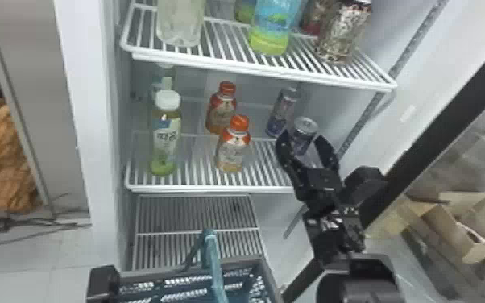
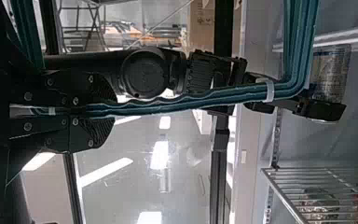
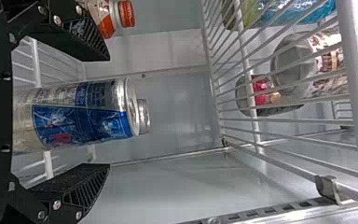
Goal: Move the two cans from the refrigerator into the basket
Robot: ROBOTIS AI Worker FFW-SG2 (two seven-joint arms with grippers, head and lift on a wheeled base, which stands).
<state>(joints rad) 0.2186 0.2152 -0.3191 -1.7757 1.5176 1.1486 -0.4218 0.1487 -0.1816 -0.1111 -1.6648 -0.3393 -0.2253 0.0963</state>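
- Currently the front can, a slim blue-and-silver metal cylinder [image 1: 305, 125], stands upright on the refrigerator's middle white wire shelf [image 1: 213, 188], near its right side.
- My right gripper [image 1: 303, 141] has its fingers spread wide, one on each side of that can; in the right wrist view I see a gap between each finger and the metal, so I have no grip on it.
- The second can, also slim, silver and blue [image 1: 282, 113], stands upright just behind the first, a little to its left.
- Left of the cans I have two orange-capped bottles of orange drink, one nearer [image 1: 233, 151] and one farther back [image 1: 221, 111].
- Farther left on the same shelf is a white-capped clear bottle with a green lower part [image 1: 167, 137].
- On the shelf above I can make out a clear bottle [image 1: 181, 24], a blue and yellow-green one [image 1: 274, 28] and a brown-and-white patterned container [image 1: 342, 32].
- Down in front of the refrigerator I've got the dark-rimmed mesh basket [image 1: 272, 278], its teal handle [image 1: 213, 262] standing up over it.
- My left gripper [image 2: 107, 113] is closed around that handle.
- Off to the right, beyond the dark door frame, are open brown cardboard boxes [image 1: 455, 225].
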